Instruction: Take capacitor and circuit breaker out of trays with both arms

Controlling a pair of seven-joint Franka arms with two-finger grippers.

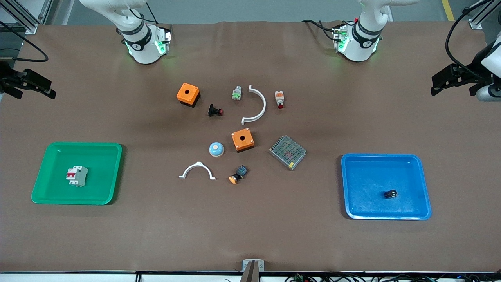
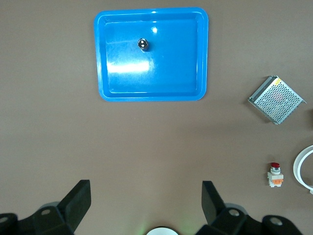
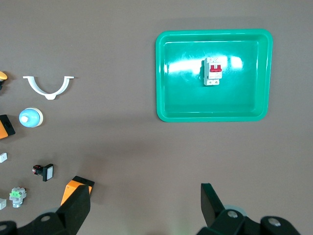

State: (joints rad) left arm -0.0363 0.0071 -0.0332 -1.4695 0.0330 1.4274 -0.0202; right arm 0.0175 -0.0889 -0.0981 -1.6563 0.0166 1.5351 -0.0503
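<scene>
The breaker (image 1: 76, 176), a light-grey block with a red lever, lies in the green tray (image 1: 47, 156) at the right arm's end of the table. It also shows in the right wrist view (image 3: 212, 72), inside that tray (image 3: 166, 73). The capacitor (image 1: 390, 193), a tiny black cylinder with a silvery top, lies in the blue tray (image 1: 415, 176) at the left arm's end, and shows in the left wrist view (image 2: 143, 44) in that tray (image 2: 117, 78). My left gripper (image 1: 435, 85) (image 2: 145, 188) is open and empty, high over bare table. My right gripper (image 1: 50, 89) (image 3: 145, 191) is open and empty too.
Between the trays lie two orange boxes (image 1: 188, 94) (image 1: 242, 140), a mesh-covered power supply (image 1: 287, 152), two white curved pieces (image 1: 256, 105) (image 1: 197, 170), a blue dome (image 1: 216, 149), a black push-button (image 1: 215, 111), a white-and-orange part (image 1: 279, 99) and an orange-capped button (image 1: 238, 174).
</scene>
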